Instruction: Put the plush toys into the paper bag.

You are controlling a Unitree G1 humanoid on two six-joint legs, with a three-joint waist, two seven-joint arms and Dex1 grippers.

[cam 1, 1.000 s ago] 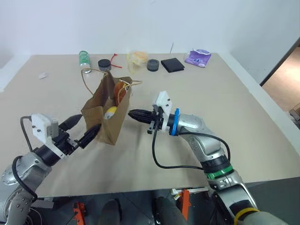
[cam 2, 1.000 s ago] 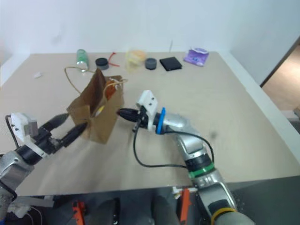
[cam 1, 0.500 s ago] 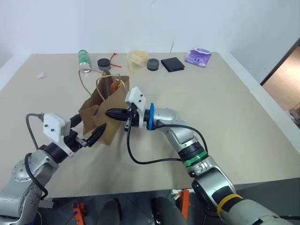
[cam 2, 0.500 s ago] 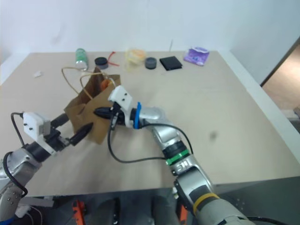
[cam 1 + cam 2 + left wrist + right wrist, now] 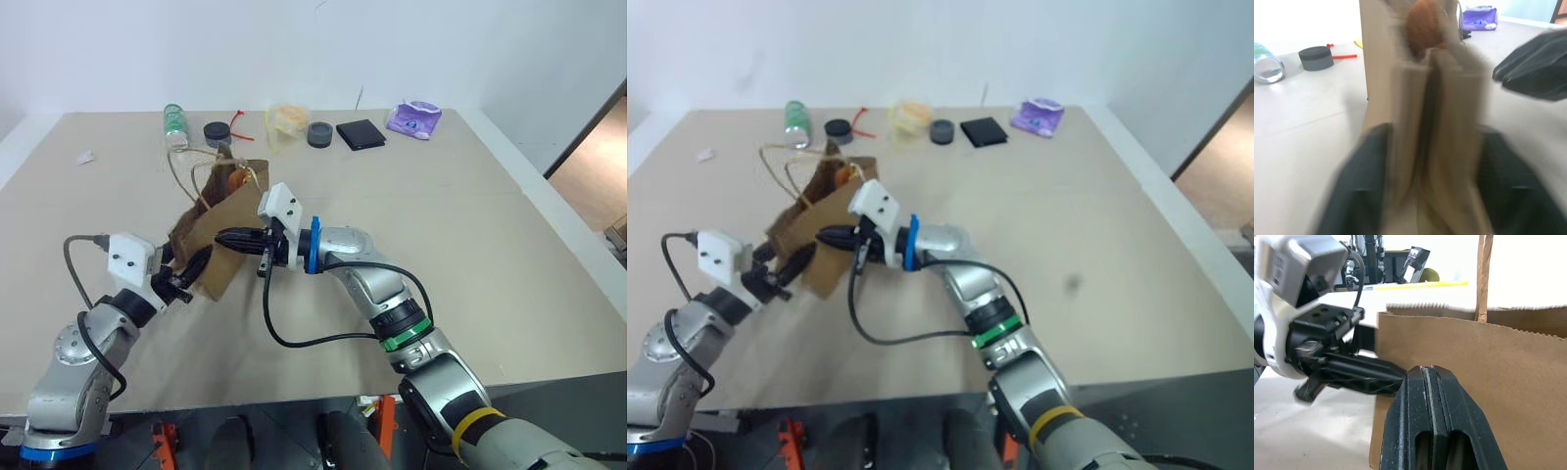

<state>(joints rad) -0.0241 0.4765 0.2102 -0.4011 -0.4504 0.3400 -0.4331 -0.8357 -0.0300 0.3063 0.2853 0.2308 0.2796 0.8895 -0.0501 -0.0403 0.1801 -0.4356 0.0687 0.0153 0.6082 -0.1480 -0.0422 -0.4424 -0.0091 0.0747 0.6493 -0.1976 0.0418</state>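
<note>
The brown paper bag [image 5: 233, 208] leans over on the tan table, its cord handles [image 5: 181, 162] loose at the mouth. A brown plush toy [image 5: 235, 180] peeks out of the mouth and also shows as a plush toy [image 5: 1425, 24] in the left wrist view. My left gripper [image 5: 194, 269] is closing on the bag's folded lower end, with one finger [image 5: 1359, 186] on each side of the paper. My right gripper [image 5: 223, 238] is shut, its tips [image 5: 1431, 377] against the bag's side wall.
Along the table's far edge lie a green bottle [image 5: 175, 122], a black lid [image 5: 217, 132], a yellowish clear packet [image 5: 287, 119], a grey round lid [image 5: 319, 134], a black wallet [image 5: 361, 134] and a purple packet [image 5: 412, 118]. A white scrap [image 5: 86, 156] lies far left.
My left gripper moved in and is closing on the bag's lower end. My right gripper swung left to the bag's side. The bag has tipped further over.
</note>
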